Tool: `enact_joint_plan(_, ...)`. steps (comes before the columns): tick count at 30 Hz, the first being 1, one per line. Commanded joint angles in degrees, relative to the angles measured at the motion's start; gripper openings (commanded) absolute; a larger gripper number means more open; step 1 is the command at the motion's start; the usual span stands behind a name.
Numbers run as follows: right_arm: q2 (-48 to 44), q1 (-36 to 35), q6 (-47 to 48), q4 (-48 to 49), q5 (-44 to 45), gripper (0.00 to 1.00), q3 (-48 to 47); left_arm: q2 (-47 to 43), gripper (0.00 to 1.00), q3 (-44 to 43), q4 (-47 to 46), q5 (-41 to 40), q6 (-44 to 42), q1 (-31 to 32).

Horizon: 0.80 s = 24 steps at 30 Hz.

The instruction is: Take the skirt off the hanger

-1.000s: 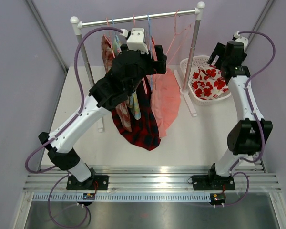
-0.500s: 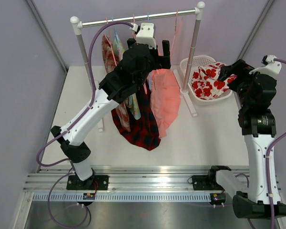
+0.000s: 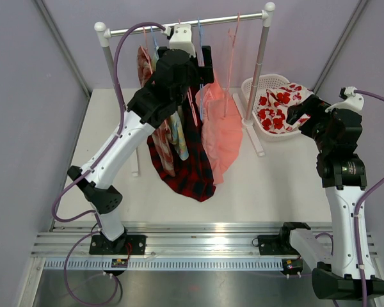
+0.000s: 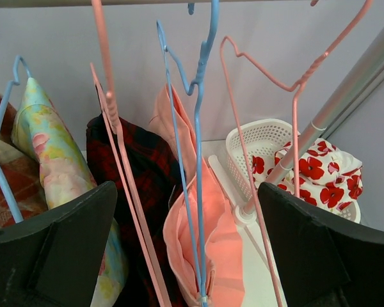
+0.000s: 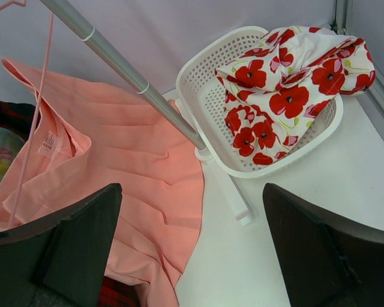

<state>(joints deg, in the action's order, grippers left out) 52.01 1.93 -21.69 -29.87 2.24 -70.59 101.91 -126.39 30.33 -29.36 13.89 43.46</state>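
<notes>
Status: removal not yet done. The salmon pleated skirt point(image 3: 219, 137) hangs from the rail point(image 3: 185, 24), apparently carried on the blue hanger point(image 4: 201, 57); the exact attachment point cannot be confirmed. It drapes beside a red plaid garment point(image 3: 192, 173), its hem low over the bench point(image 3: 269, 179).

Left gripper point(image 4: 187, 192): raised to rail height among the hangers, jaws spread wide, nothing grasped. The skirt's upper edge and the blue hanger sit directly ahead of the jaws but apart from them.

Right gripper point(image 5: 192, 187): released and empty, held back from the rack, above the bench beside the white basket point(image 3: 256, 83), on the side away from the skirt.

Other findings: an empty pink hanger point(image 4: 294, 89) hangs just beside the blue one. A white garment with red flowers point(image 3: 278, 109) lies in the basket.

Assessment: early stage. Outstanding are a grasp on the skirt, freeing it from the hanger, and presumably delivery to the basket
</notes>
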Motion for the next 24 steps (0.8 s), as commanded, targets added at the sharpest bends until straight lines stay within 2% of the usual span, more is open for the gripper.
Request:
enact_joint_plan(1, -0.2, 0.1, 0.1, 1.1, -1.5, 0.99, 0.0, 0.3, 0.94, 0.1, -2.0, 3.0, 0.4, 0.0)
enact_joint_plan(7, -0.3, 0.1, 0.3, 1.4, -1.4, 0.99, 0.4, -1.0, 0.88, 1.8, -4.3, 4.2, 1.1, 0.1)
enact_joint_plan(15, -0.9, 0.1, 0.6, 1.1, -1.4, 0.99, 0.3, 2.5, 0.85, -0.7, -2.4, 2.9, 0.8, 0.0)
enact_joint_plan(17, -1.1, 0.0, 0.7, 1.0, -1.3, 0.99, 0.4, 2.9, 0.79, -0.7, -2.5, 2.6, 0.8, 0.0)
enact_joint_plan(21, -1.4, 0.1, 0.6, 1.1, -1.3, 0.99, 1.0, 4.2, 0.75, -1.1, -2.6, 2.6, 0.8, 0.0)
enact_joint_plan(23, -1.6, 0.1, 0.6, 1.4, -1.3, 0.99, 1.3, 4.9, 0.65, -1.8, -2.2, 2.6, 0.7, -0.1)
enact_joint_plan(24, -1.5, 0.1, 0.7, 1.5, -1.3, 0.99, 1.3, 5.1, 0.55, -2.0, -2.2, 2.5, 0.8, -0.1)
